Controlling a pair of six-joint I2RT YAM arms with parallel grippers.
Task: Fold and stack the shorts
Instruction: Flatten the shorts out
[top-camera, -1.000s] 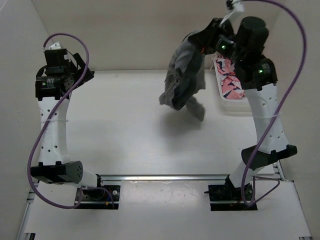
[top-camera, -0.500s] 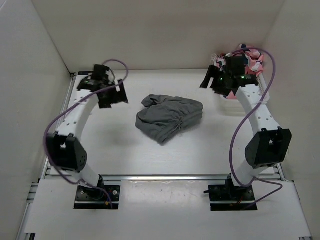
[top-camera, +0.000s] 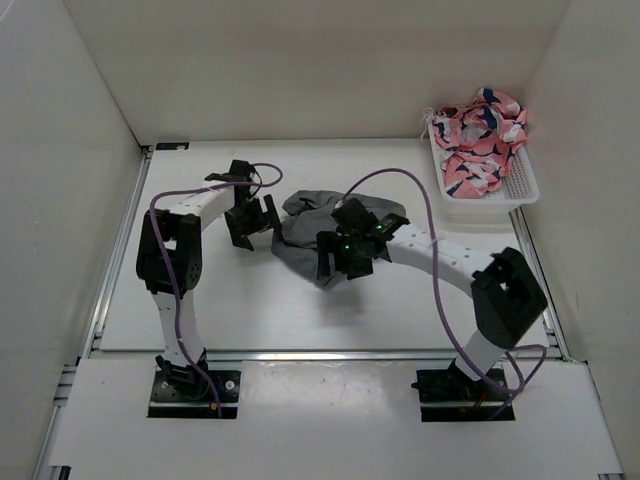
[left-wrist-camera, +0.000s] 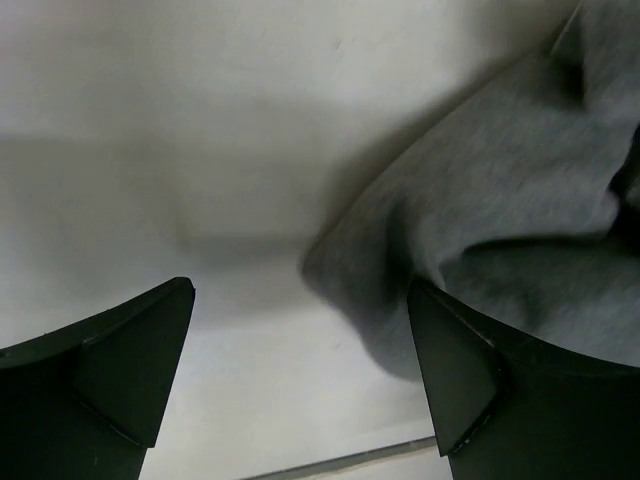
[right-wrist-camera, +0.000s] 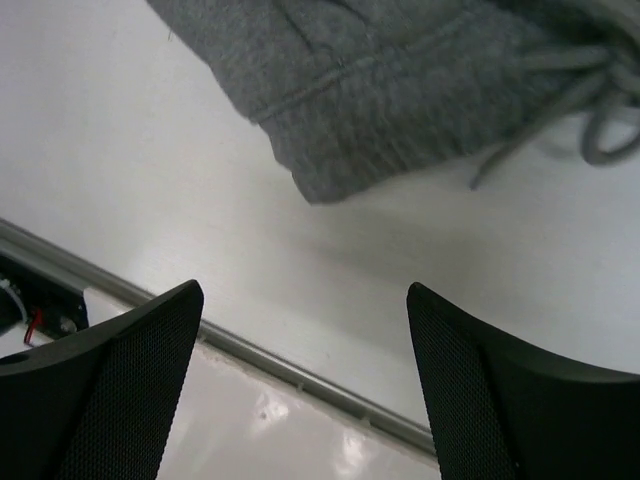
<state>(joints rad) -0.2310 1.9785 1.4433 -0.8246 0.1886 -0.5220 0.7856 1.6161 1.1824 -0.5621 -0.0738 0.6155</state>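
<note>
The grey shorts (top-camera: 312, 238) lie in a crumpled heap at the middle of the table. My left gripper (top-camera: 251, 224) hangs low at the heap's left edge. It is open, and in the left wrist view the cloth (left-wrist-camera: 520, 210) reaches to its right finger (left-wrist-camera: 462, 372) and a corner of it reaches into the gap (left-wrist-camera: 300, 365). My right gripper (top-camera: 344, 262) hovers over the heap's near right part, open and empty. Its wrist view shows a hem of the shorts (right-wrist-camera: 390, 90) and a drawstring (right-wrist-camera: 590, 115) beyond the open gripper (right-wrist-camera: 305, 375).
A white basket (top-camera: 522, 186) with pink patterned clothes (top-camera: 478, 140) stands at the back right corner. A metal rail (right-wrist-camera: 250, 352) marks the table's near edge. White walls close in the left, back and right sides.
One second ago the right gripper held the shorts up at the back. It has let them go onto the table, and both arms have come down beside the heap.
</note>
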